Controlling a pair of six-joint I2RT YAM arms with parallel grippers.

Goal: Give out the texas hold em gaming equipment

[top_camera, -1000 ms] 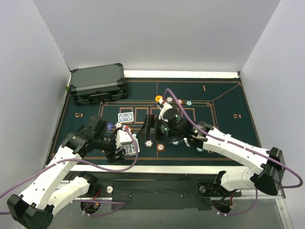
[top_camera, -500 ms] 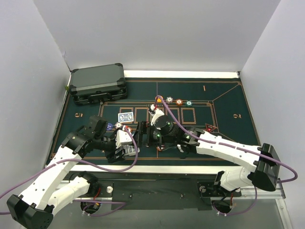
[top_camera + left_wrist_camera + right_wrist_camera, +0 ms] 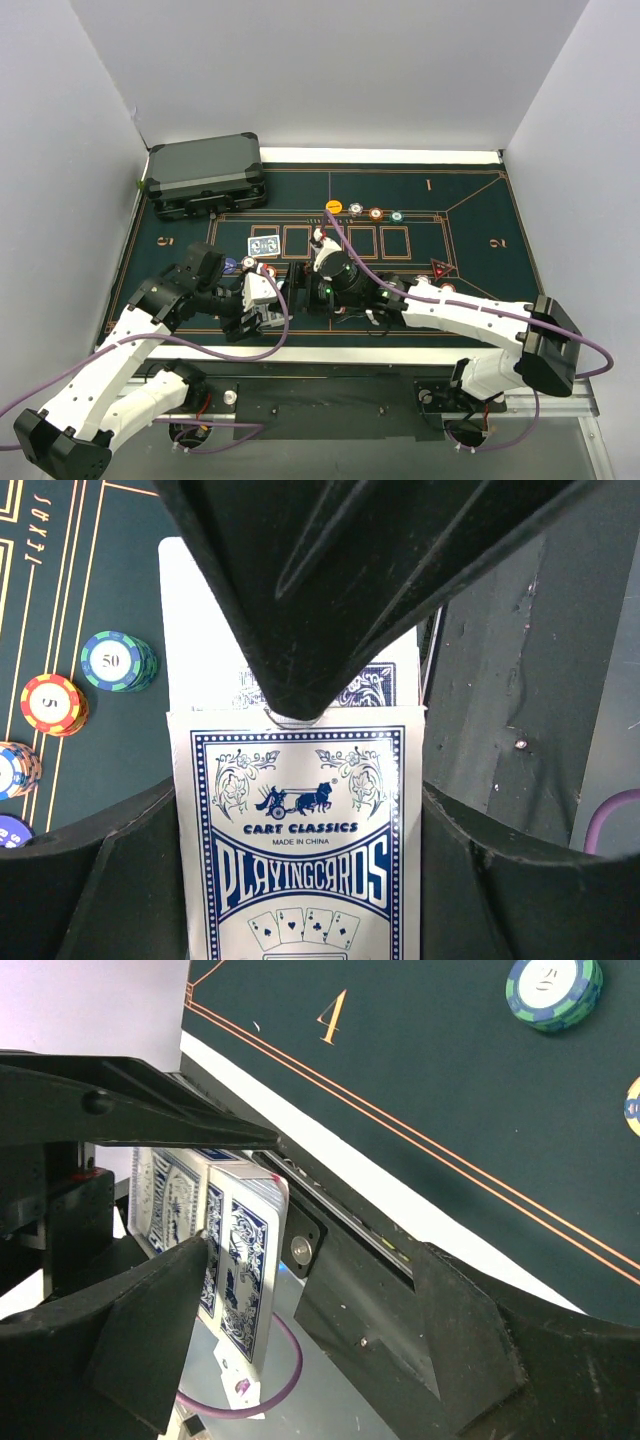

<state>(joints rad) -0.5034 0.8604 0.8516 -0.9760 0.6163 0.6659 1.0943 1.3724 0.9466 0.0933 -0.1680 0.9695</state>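
Green felt table point(image 3: 480, 200), glossy card pack point(image 3: 300, 830), striped round chips point(image 3: 118, 660)

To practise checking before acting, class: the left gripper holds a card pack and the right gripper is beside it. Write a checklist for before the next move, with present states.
1. Left gripper shut on the card pack: ok.
2. Right gripper open: ok.
3. Right gripper touching the card pack: cannot tell.
4. Single card parted from the card pack: cannot tell.
5. Dealt card flat on the mat, apart from both arms: ok.
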